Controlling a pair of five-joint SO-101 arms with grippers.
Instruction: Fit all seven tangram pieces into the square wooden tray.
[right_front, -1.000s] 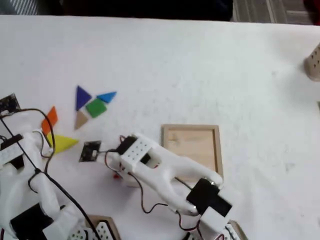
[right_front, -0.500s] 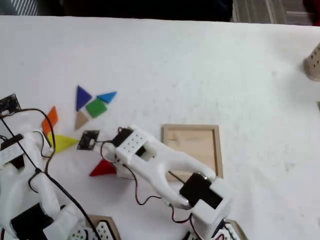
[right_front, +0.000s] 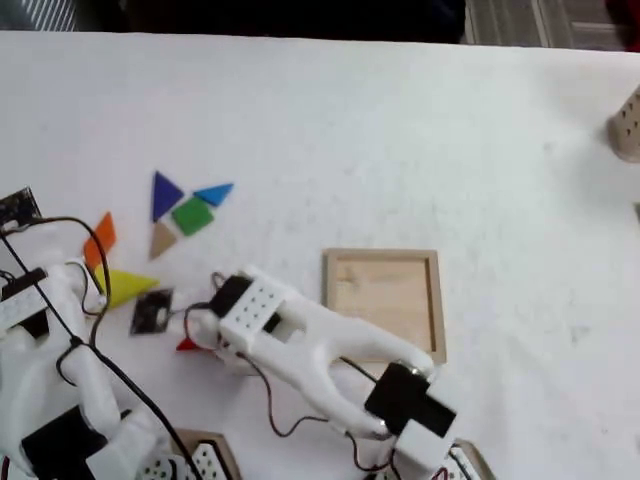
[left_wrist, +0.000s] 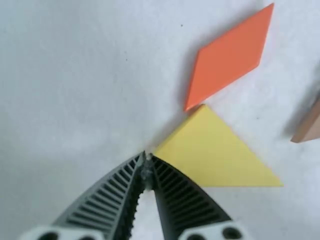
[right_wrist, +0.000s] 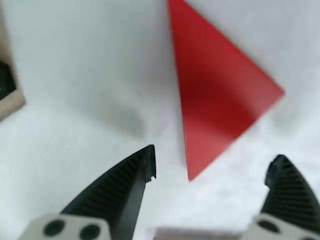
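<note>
Jaws of the right gripper (right_wrist: 214, 165) stand apart around a corner of the red triangle (right_wrist: 215, 100), which lies left of the wooden tray (right_front: 385, 290). The left gripper (left_wrist: 146, 167) is closed on nothing, touching the yellow triangle (left_wrist: 215, 155). Picking up the red piece seems in hand; the next move calls for lowering, closing and carrying it right.

White arms (right_front: 310, 340), black motors (right_front: 400, 395)

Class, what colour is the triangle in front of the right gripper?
The triangle is red, seen best in the right wrist view.
</note>
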